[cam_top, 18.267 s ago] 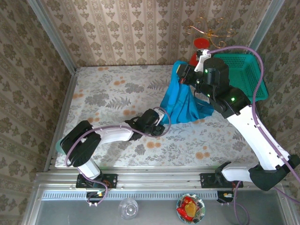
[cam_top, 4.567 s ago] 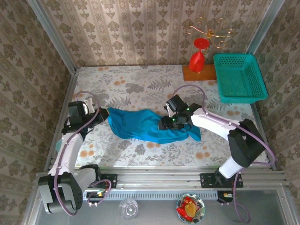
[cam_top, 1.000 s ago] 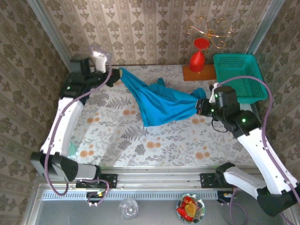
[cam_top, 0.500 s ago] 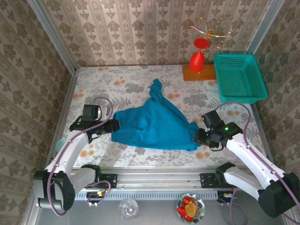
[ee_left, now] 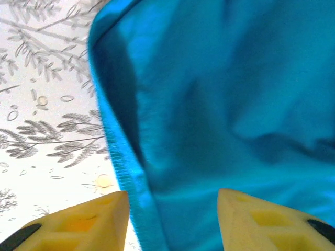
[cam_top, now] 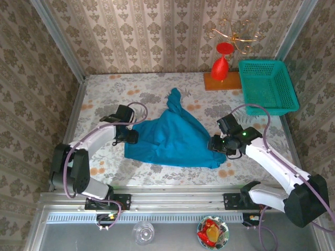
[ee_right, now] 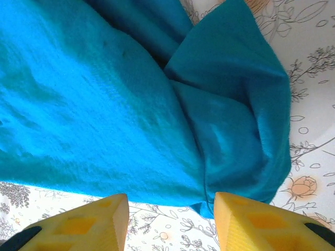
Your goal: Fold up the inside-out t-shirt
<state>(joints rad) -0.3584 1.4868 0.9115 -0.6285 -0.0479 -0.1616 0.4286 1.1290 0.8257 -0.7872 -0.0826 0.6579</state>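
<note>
Jaws wide and empty, left gripper (cam_top: pixel 131 137) and right gripper (cam_top: pixel 212 144) flank the t-shirt (cam_top: pixel 170 138), spread on the counter (cam_top: pixel 104 94) for folding.

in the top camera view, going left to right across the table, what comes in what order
left pincer → plain bright blue soft fabric t-shirt → right pincer → teal-green plastic mesh basket

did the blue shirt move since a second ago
Yes. The t-shirt has dropped toward the near edge of the table, away from the green basket it was stretched beside, and now lies spread out.
</note>
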